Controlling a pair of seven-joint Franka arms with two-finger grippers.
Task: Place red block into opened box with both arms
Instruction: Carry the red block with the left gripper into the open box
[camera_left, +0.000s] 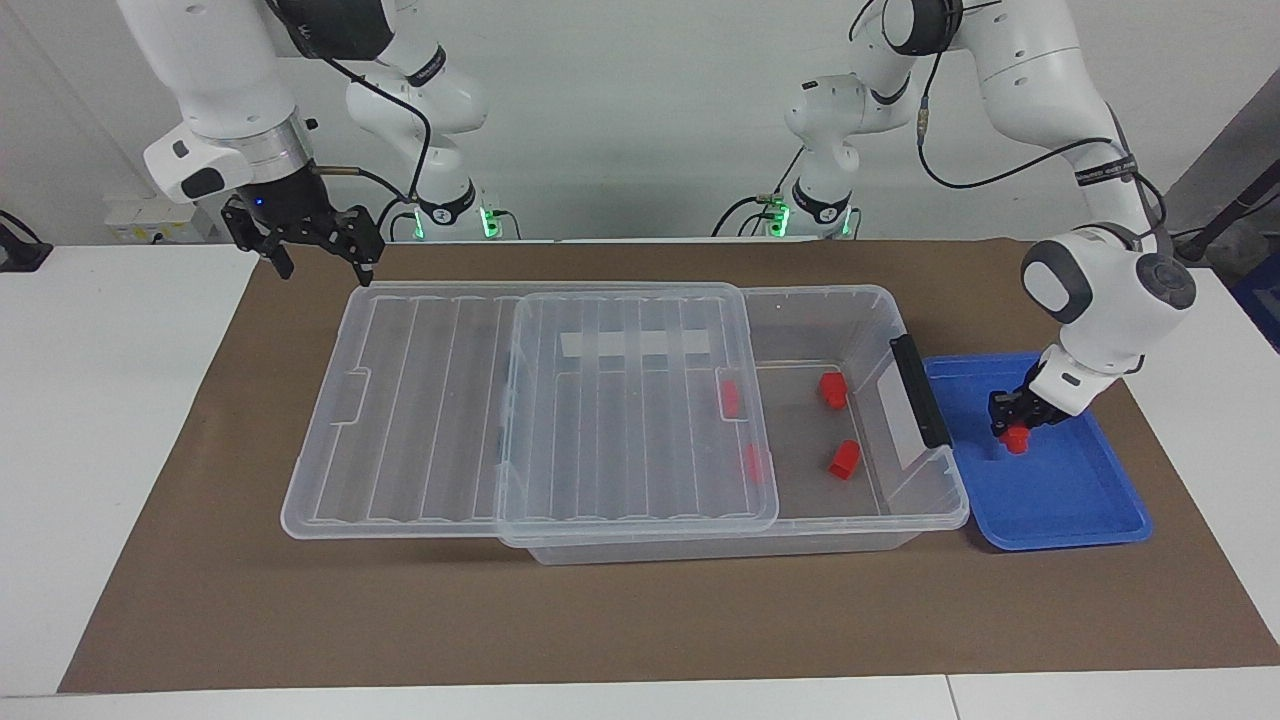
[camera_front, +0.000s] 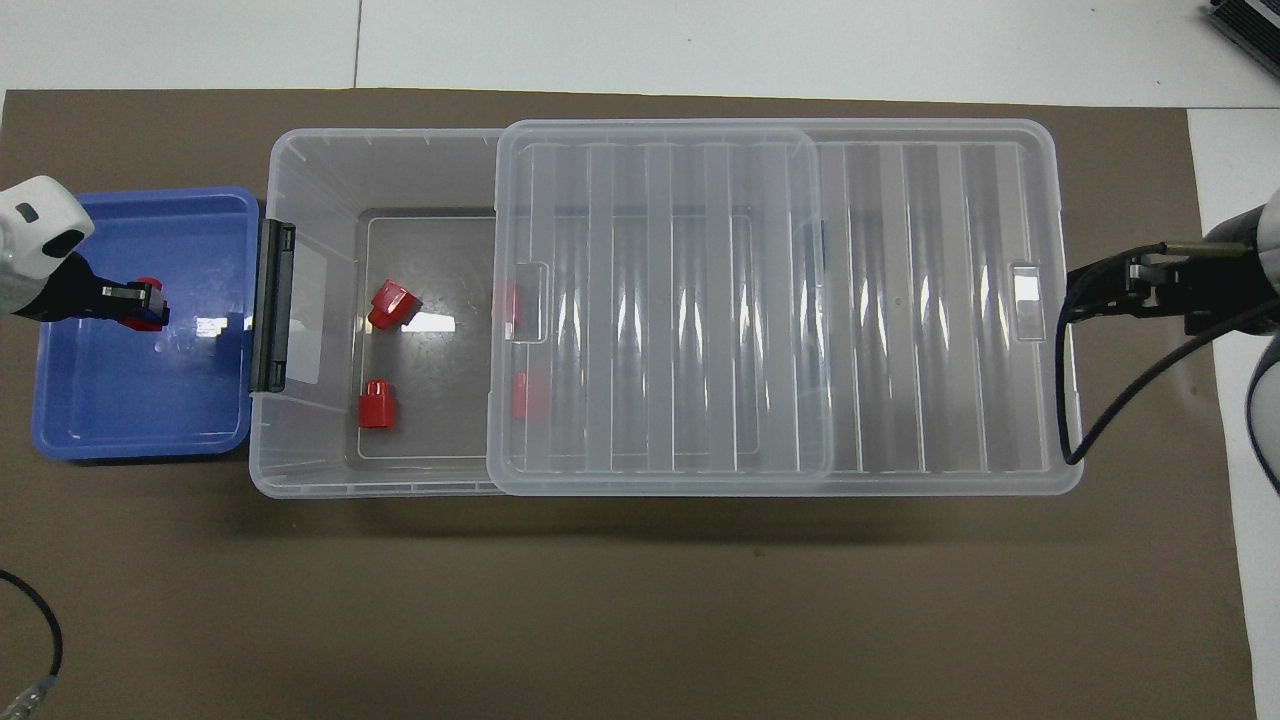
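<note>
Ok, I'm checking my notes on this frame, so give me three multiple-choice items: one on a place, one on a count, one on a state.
1. Where is the red block that the left tool grips?
A. in the box
B. over the blue tray
C. on the bare table
2. How many red blocks lie in the box?
A. two
B. four
C. six
3. What state is the right tool in?
A. open
B. shut on a red block
C. shut on the box's handle

Answers:
1 B: the left tool and its block are above the tray's floor.
2 B: two blocks lie in the uncovered part and two show through the lid.
3 A: its fingertips stand apart with nothing between them.
</note>
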